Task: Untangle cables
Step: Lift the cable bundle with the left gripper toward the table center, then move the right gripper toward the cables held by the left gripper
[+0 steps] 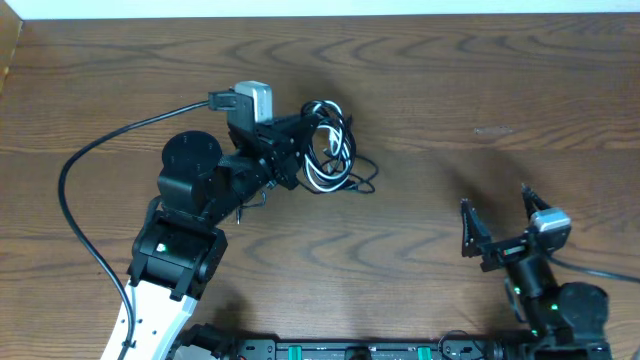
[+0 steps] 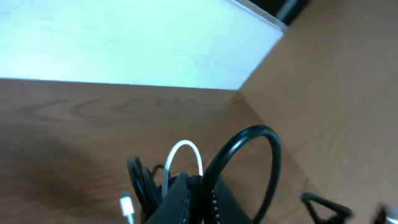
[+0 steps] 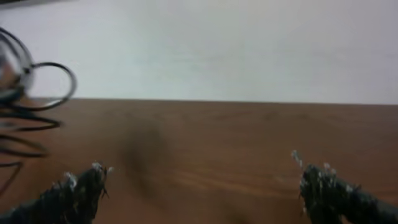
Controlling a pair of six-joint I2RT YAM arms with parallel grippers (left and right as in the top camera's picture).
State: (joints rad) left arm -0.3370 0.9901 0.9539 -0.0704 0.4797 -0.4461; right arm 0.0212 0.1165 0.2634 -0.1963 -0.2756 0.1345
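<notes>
A tangle of thin black and white cables (image 1: 330, 150) is held up above the wooden table, just right of centre-left. My left gripper (image 1: 308, 135) is shut on the cables at the tangle's left side. In the left wrist view the closed fingers (image 2: 200, 186) pinch a black loop (image 2: 264, 140) and a white strand (image 2: 186, 149); a white plug (image 2: 127, 205) hangs to the left. My right gripper (image 1: 495, 215) is open and empty, well to the right of the tangle. In the right wrist view (image 3: 199, 180) cable loops (image 3: 31, 99) show at the far left.
A thick black arm wire (image 1: 90, 160) curves across the left of the table. The table's far edge (image 1: 320, 15) meets a white wall. A black base rail (image 1: 340, 350) runs along the near edge.
</notes>
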